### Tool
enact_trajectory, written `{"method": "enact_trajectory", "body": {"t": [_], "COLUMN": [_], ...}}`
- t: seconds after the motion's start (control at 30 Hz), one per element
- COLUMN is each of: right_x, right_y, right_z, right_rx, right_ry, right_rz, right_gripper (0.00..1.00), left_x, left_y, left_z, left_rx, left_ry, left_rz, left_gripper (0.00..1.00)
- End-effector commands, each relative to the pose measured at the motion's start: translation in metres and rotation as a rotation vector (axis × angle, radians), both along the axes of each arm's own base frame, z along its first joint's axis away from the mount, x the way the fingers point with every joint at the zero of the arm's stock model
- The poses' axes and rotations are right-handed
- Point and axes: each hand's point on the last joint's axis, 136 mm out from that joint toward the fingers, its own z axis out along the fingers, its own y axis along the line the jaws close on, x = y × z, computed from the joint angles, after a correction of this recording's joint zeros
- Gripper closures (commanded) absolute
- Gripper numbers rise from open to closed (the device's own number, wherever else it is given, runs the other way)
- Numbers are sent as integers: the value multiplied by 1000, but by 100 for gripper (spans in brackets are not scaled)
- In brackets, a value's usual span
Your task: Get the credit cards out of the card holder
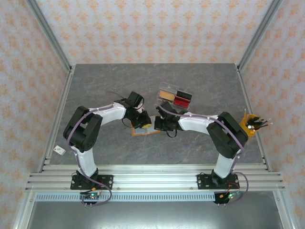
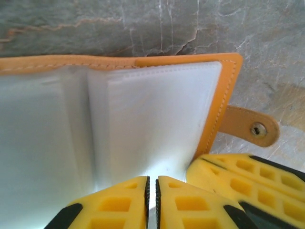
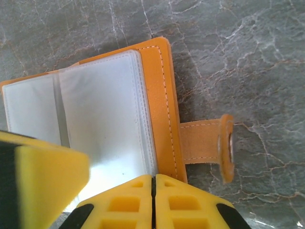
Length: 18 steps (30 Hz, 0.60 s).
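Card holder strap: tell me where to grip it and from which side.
Probably grip the strap at its snap end, coming in from the side away from the card holder. It sticks out past the holder's edge, and in the right wrist view its tip curls up off the table, leaving a gap beneath.

Orange card holder [image 3: 165,102] lying open flat, pale plastic sleeves [image 3: 107,109] up.

One open card holder [image 1: 141,131] is counted near the middle of the table [image 1: 95,90], with two clear sleeves [image 3: 109,109] seen inside. How many credit cards are in it cannot be told. One clear case [image 1: 164,88] with three blocks is counted, and one yellow pen pot [image 1: 247,126] at the right edge.
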Motion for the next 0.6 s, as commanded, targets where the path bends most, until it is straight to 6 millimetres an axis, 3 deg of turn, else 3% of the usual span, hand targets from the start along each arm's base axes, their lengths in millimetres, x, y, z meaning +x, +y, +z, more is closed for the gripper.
{"method": "enact_trajectory", "body": {"t": [0.0, 0.23, 0.57], "right_x": [0, 0, -2], "right_y": [-3, -2, 0], "right_z": [-8, -11, -15], "right_rx": [-39, -42, -43], "right_ry": [24, 36, 58], "right_rz": [-22, -19, -15], "right_gripper": [92, 91, 91], "left_x": [7, 2, -7], "left_y": [21, 74, 76], "left_z": [32, 22, 9], "left_rx": [78, 136, 144], "left_ry": [-86, -59, -21], "left_rz": [18, 153, 115], "left_gripper": [80, 72, 66]}}
